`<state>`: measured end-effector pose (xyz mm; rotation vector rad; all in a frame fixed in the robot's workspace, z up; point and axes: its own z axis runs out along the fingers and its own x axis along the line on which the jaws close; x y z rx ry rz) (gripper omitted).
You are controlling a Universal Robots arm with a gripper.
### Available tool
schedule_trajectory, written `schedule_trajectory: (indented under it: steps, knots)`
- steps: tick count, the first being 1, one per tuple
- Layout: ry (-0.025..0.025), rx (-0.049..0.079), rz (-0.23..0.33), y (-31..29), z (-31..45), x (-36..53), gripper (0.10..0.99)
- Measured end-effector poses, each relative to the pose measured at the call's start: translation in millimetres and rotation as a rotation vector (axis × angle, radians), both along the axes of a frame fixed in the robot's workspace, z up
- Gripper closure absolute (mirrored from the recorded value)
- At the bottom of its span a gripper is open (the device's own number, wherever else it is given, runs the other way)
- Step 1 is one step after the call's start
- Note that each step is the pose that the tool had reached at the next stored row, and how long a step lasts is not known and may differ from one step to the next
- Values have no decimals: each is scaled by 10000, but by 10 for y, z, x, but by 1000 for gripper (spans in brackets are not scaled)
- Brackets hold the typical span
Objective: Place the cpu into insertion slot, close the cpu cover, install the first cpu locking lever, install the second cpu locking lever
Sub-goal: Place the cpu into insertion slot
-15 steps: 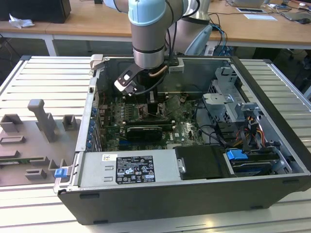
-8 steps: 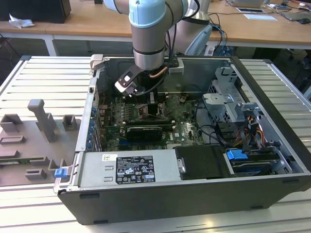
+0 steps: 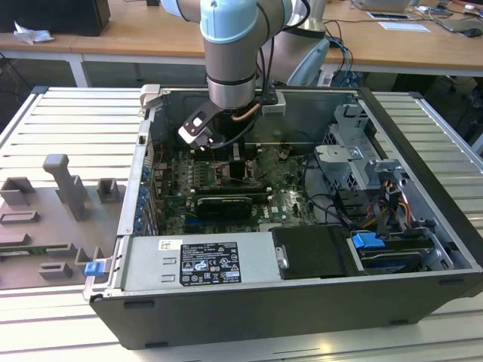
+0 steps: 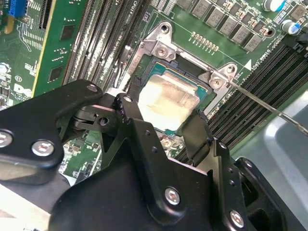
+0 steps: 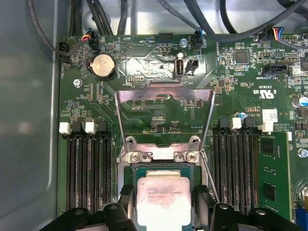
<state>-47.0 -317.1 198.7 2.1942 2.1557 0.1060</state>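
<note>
Tight spot here. In the exterior view my arm [image 3: 230,53] hangs down into the open computer case [image 3: 249,324], with the far wall near it and the drive cage [image 3: 351,151] off to the exterior view's right.

Down on the board, memory slots [image 5: 89,173] run along both sides of the insertion slot [image 5: 161,153]. So the free room is pretty much straight above the socket.

My gripper [image 5: 164,198] has its jaws wide open. The fingers [image 4: 132,115] sit on two opposite sides of the cpu [image 5: 163,192], but I'm not holding it. The cpu lies flat inside the slot with its pale top up.

The first wrist view is where I get a good look at the cpu cover [image 5: 163,94]. It's folded right back away from the slot, and green board shows through its window. The second wrist view gives me the thin locking lever [image 4: 262,103] better. It's swung out, a bare wire angling away past one finger and over the memory slots.
</note>
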Motion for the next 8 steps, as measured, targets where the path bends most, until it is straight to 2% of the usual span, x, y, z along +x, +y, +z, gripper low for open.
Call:
schedule_trajectory:
  steps: [8]
  knots:
    - [2, 8, 0, 46, 1, 0, 467]
